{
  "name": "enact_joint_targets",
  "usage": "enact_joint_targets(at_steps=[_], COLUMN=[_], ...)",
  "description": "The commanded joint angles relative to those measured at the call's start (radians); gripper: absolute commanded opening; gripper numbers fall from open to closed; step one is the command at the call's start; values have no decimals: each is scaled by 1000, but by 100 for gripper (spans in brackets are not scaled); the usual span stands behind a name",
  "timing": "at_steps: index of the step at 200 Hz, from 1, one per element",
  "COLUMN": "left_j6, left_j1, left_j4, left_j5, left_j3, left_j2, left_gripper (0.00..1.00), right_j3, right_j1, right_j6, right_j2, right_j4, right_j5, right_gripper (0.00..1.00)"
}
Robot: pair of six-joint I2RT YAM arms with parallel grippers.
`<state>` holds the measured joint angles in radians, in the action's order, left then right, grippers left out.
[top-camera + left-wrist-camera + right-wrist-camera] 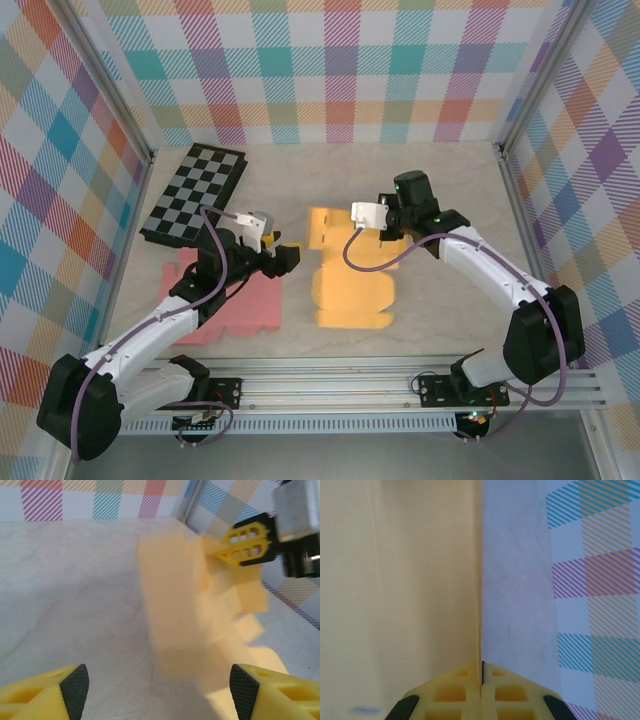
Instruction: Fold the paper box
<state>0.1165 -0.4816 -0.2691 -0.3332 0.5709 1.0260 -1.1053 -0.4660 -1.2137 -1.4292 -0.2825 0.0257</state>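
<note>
The orange paper box is unfolded and partly lifted off the middle of the table by my right gripper. My right gripper is at its far right edge. In the right wrist view the gripper is shut on the thin edge of the paper box, which stretches away on the left. My left gripper is at the sheet's left side. In the left wrist view it stands wide open with nothing between its pads. The paper box is blurred there, with the right gripper's yellow fingers on its far end.
A pink cut-out sheet lies under my left arm. A black-and-white chequered board rests at the back left. Plaid walls close in the table on three sides. A metal rail runs along the near edge.
</note>
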Motion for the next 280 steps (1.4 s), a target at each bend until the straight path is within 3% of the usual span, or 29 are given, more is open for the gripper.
enact_joint_targets(at_steps=[1, 22, 51, 67, 91, 122, 164, 196, 231, 280], left_j6=[3, -17, -62, -54, -23, -45, -115, -152, -182, -244], left_j1=[8, 7, 17, 64, 142, 196, 231, 233, 231, 231], left_j4=[-62, -29, 8, -21, -76, -90, -91, 2, 65, 148], left_j5=[-96, -51, 198, 241, 200, 110, -47, -179, -254, -245], left_j3=[13, 14, 34, 44, 71, 127, 171, 263, 335, 388], left_j2=[-9, -14, 20, 62, 137, 236, 347, 453, 540, 620], left_gripper=[77, 78, 77, 77, 77, 76, 75, 68, 64, 60], right_j3=[-2, -10, 20, 75, 184, 228, 304, 361, 397, 434], right_j1=[-2, 0, -3, -8, -10, -13, -32, -47, -56, -56], right_j6=[-36, -29, -17, -38, -135, -118, -156, -198, -182, -186], right_j2=[-36, -51, -45, -41, -73, -130, -190, -242, -253, -251], right_j4=[149, 193, 326, 442, 624, 746, 955, 1112, 1153, 1157], right_j5=[109, 99, 97, 103, 78, 111, 166, 206, 233, 228], right_gripper=[0, 0, 0, 0, 0, 0, 0, 0, 0, 0])
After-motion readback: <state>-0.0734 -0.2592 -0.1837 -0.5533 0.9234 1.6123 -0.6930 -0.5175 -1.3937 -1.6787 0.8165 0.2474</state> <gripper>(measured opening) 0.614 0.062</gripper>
